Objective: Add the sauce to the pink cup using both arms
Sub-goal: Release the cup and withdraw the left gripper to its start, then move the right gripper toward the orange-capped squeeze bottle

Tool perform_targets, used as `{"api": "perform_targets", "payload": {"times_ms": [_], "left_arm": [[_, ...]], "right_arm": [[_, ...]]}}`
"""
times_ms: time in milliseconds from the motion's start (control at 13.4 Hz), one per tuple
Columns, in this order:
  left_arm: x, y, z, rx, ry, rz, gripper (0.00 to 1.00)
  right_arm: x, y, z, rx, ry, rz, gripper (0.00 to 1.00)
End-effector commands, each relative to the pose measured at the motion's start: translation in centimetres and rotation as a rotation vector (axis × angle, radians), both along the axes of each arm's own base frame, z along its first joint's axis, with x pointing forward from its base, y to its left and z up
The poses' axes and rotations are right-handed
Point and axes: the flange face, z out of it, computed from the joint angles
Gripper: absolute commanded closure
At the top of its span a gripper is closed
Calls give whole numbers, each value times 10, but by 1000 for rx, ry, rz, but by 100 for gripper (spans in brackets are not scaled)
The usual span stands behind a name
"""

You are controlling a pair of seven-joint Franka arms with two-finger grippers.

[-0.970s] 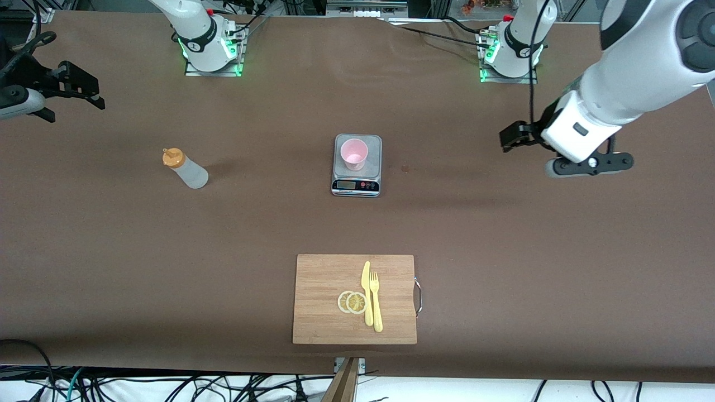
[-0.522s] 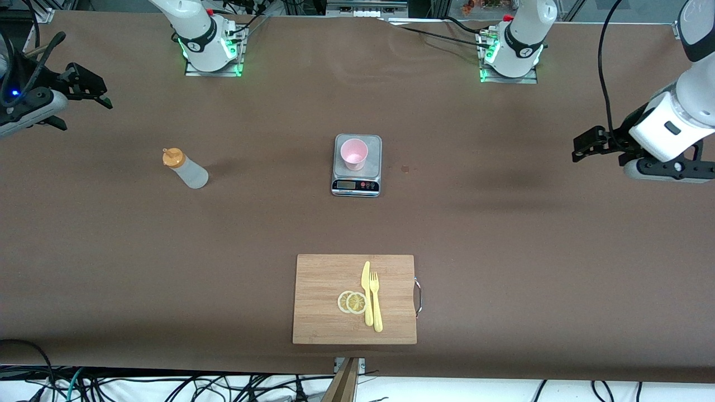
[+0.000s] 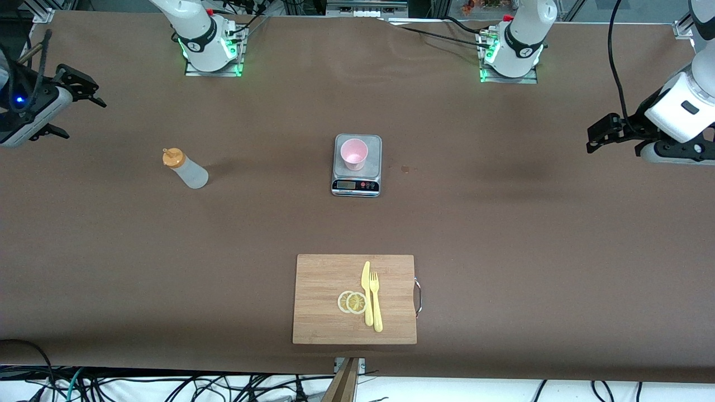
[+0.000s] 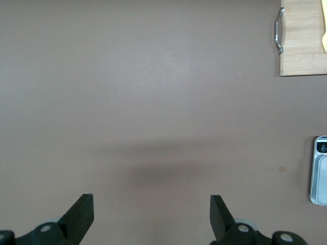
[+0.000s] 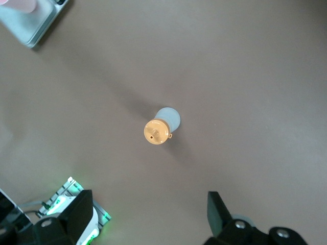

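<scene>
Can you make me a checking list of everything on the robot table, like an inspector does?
Surface: brown table, with a small dark spot beside the scale.
Job's things: sauce bottle upright, orange cap on, toward the right arm's end; pink cup upright on the kitchen scale.
Clutter: wooden cutting board nearer the camera, carrying two lemon slices, a yellow knife and a yellow fork.
Grippers: left gripper over bare table, jaws open, holding nothing; right gripper near the table's edge, jaws open, empty.
Cables: black cables below the table's near edge.
Surroundings: arm bases with green lights.
</scene>
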Motion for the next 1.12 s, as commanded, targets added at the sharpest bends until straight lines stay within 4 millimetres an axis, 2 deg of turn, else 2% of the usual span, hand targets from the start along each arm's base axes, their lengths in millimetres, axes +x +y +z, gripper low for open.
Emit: {"api": "perform_targets", "payload": {"times_ms": [0,299,448,672,896,1045], "left_arm": [[-17,17,8,10,-20,3,0],[-9,20,8,16,-20,13,0],[-2,19,8,14,-23,11,0],[-3,12,8,15,-11,2,0],[-9,14,9,15,28,2,0],[-12,16,8,15,54,5,0]], "right_arm": [[2,-30,-17,108,12,105,1],[6,-79,-55,284,24,233,1],[3,-112,-83,395,27,274,1],[-2,-154,-131,528,46,328,1],[-7,-181,-187,672,12,423,1],[-8,-188,-214,774,-58,519,1]]}}
